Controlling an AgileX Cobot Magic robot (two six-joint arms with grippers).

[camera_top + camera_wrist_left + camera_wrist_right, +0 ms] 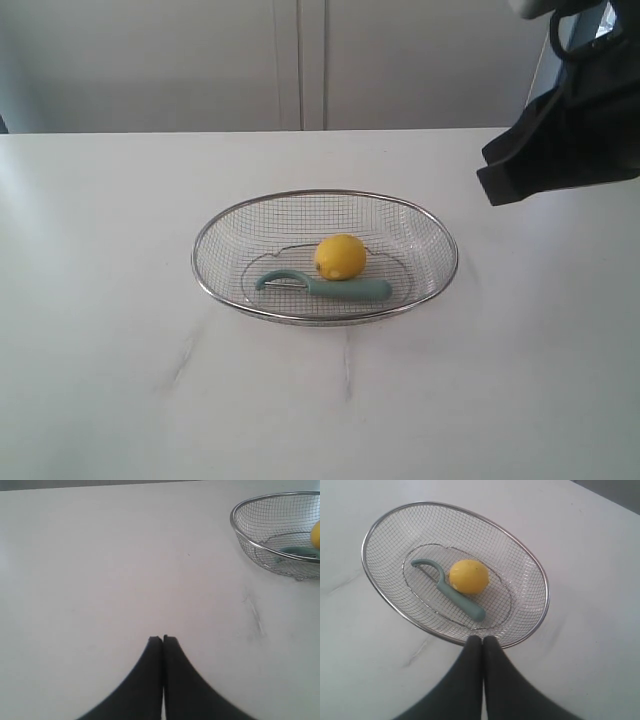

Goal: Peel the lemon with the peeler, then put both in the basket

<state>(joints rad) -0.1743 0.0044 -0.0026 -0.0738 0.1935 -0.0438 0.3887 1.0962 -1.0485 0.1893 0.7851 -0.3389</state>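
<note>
The jaws of the left gripper (163, 639) are pressed together and hold nothing. Under them is only the bare white worktop (120, 380). This gripper is to the left of the basket (325, 192), well apart from it. In the left wrist view a part of the basket, with parts of the lemon and the peeler in it, shows at the edge of the picture.

The jaws of the right gripper (482, 638) are also closed and empty. In the right wrist view their tips are seen just at the rim of the basket (427, 503), and they touch nothing inside it. In the exterior view only the dark right arm (560, 140) shows, high at the far right of the scene, and I cannot make out the jaws themselves there.

The basket stands near the middle of the worktop. The lemon (340, 257) lies about in the centre of the flat mesh floor. The peeler (330, 288) lies flat on the same floor, on the near side of the lemon and just beside it. In the right wrist view the neck of the peeler (452, 592) seems to touch the lemon (468, 576). Its curved head points to the left and the end of the teal handle to the right.

The worktop has some faint grey veins near the basket.
</note>
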